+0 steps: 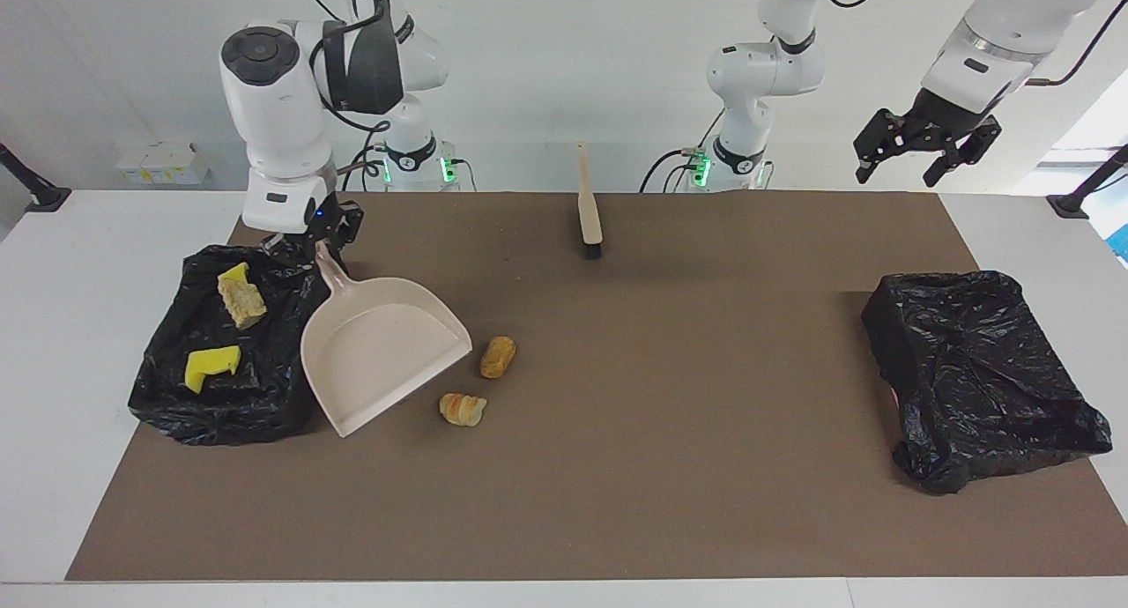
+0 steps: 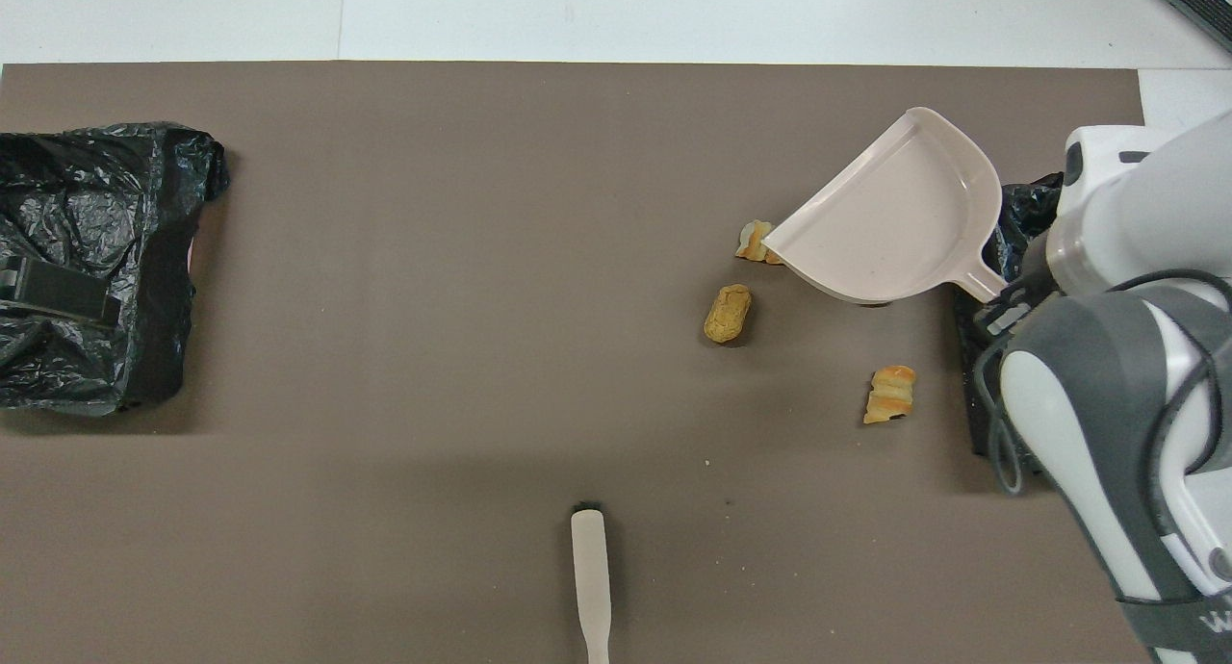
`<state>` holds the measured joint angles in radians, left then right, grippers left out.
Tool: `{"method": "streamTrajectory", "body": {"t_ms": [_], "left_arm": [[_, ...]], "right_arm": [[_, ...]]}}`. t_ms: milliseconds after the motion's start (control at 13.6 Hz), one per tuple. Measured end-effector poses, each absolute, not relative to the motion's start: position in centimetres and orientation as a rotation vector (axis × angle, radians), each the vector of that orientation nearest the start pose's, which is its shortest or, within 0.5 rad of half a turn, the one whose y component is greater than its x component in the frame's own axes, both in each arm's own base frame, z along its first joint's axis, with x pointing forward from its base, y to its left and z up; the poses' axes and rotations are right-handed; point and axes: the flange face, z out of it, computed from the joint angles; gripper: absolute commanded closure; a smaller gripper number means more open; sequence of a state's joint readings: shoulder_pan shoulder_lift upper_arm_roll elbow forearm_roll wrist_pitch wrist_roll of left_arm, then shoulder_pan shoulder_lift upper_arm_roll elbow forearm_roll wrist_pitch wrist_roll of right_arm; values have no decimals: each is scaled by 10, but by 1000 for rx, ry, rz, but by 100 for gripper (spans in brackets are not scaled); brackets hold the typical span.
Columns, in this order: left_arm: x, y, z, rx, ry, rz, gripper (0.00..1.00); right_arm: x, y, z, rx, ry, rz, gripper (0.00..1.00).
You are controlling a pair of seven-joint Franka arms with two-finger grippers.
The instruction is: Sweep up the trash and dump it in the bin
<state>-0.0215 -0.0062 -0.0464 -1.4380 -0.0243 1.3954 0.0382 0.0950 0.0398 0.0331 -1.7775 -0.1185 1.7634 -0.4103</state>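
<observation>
The right tool pinches the dustpan handle, pan raised over scraps beside the bin at the right arm's tabletop edge; three more lie inside. The left tool waits spread, aloft over its end of the tabletop.

The dustpan covers part of one pastry scrap.

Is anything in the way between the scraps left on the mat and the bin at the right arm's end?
Only the dustpan itself, held by the right gripper: it sits between two of the visible scraps and the bin. Nothing else visible blocks them.
</observation>
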Motion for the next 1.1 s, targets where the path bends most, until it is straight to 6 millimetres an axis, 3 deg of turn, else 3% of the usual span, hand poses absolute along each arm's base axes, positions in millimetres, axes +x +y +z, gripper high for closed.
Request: {"method": "streamTrajectory", "body": {"t_ms": [147,441,734,881,1102], "left_arm": [[532,-38,675,-3158,180,73,0],[531,-39,678,-3156,208,71,0],[530,-42,679,-3152,243,68,0],[528,-54,681,-3148,282,61,0],[524,-61,686,-3146,300,48,0]], "right_arm": [[568,98,503,-3139,-631,118,100],[572,191,468,-3117,-197,54,100],[584,268,447,-3101,-67,9,100],[592,310,434,-3085,-1,-24,100],[585,373,398,-3069,51,-41,100]]}}
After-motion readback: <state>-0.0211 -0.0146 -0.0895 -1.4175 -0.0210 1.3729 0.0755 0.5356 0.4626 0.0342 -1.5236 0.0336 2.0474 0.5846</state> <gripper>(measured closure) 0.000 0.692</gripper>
